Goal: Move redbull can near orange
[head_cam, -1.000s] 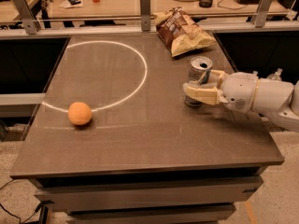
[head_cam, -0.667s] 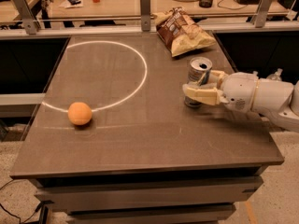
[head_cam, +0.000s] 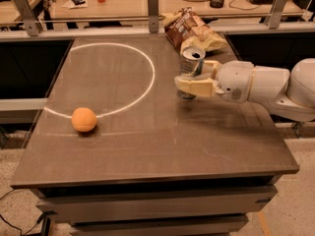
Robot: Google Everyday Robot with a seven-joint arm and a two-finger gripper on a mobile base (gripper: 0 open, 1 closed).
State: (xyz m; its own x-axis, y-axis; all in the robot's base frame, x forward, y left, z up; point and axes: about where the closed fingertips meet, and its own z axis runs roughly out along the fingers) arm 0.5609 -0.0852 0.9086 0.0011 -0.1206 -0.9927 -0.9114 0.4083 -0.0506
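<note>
redbull can [head_cam: 191,61]: silver, roughly upright, right of centre, clasped by pincer [head_cam: 192,76] | orange [head_cam: 84,119]: round, front-left, well apart

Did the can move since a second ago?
Yes. Held in the gripper, the can has gone left, toward the orange: it was in front of the right end of the chip bag, now in front of its middle.

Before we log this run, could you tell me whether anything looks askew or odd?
The redbull can seems to lean slightly rather than stand upright, clamped in the tool toward the right of the table. The orange looks fine.
</note>
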